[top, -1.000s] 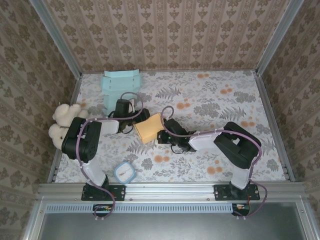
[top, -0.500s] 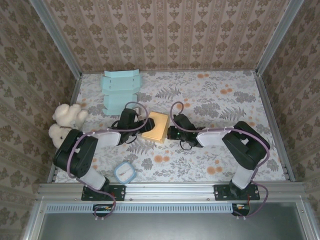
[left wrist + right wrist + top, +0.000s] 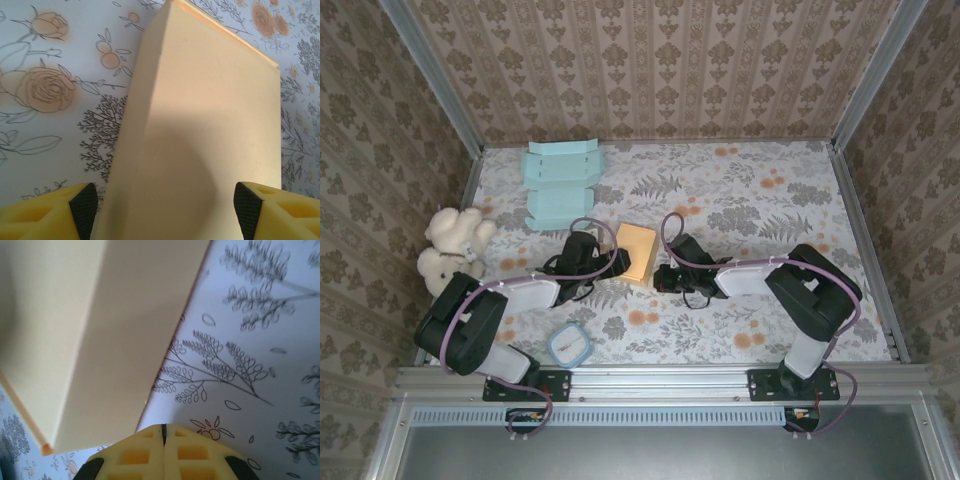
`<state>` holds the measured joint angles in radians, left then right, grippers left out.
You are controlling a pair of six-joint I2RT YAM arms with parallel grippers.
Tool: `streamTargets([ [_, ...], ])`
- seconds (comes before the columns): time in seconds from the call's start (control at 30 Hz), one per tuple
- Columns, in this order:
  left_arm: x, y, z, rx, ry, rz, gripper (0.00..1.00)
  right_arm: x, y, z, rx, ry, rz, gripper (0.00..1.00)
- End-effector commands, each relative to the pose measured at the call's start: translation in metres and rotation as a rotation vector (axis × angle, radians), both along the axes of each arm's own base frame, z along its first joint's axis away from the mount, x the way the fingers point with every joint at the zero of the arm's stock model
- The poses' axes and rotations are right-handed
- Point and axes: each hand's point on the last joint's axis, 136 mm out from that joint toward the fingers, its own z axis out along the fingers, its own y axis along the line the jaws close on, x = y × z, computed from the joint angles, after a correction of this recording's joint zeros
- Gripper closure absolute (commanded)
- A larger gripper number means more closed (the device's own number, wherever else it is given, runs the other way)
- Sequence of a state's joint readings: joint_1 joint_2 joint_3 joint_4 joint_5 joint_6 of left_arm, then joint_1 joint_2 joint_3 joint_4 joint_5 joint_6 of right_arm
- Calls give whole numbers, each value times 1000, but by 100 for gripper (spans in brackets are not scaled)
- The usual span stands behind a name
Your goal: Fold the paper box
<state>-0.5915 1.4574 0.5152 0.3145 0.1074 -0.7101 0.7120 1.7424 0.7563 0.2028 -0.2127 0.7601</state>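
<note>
I'm straddling the flat yellow-orange paper box (image 3: pixel 200 125) with left tool (image 3: pixel 165 207) spread, long axis ahead | right tool (image 3: pixel 163 432) pressed together, box front-left

yellow box (image 3: pixel 200 125), near end off-frame

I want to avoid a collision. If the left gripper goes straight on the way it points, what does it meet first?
Probably the yellow paper box, which lies directly ahead of the open left gripper.
</note>
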Motion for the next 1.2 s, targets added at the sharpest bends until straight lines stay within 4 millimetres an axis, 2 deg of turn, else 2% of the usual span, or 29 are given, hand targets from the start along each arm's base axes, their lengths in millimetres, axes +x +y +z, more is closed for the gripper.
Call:
streamTargets([
  [0.0,-4,1,-1,14,-2,15,25,-5,16,-2,42,29,20,100],
  [0.13,-9,-8,-4,-2,-1,-5,26,-4,18,-3,55,30,8,100],
  [0.33,-20,-34,0,-45,2,-54,26,2,20,0,89,5,-24,100],
  [0.6,-40,-88,7,-143,4,-146,28,11,36,16,225,-29,-54,100],
  [0.7,-42,-102,7,-152,9,-167,28,12,39,25,248,-58,-64,100],
  [0.93,-21,-102,1,-122,7,-137,28,11,45,28,249,-103,-126,100],
  [1.07,6,-81,-1,-121,20,-69,28,10,35,27,260,-132,-191,100],
  [1.17,25,-60,5,-115,5,-11,28,8,14,26,190,-177,-223,100],
])
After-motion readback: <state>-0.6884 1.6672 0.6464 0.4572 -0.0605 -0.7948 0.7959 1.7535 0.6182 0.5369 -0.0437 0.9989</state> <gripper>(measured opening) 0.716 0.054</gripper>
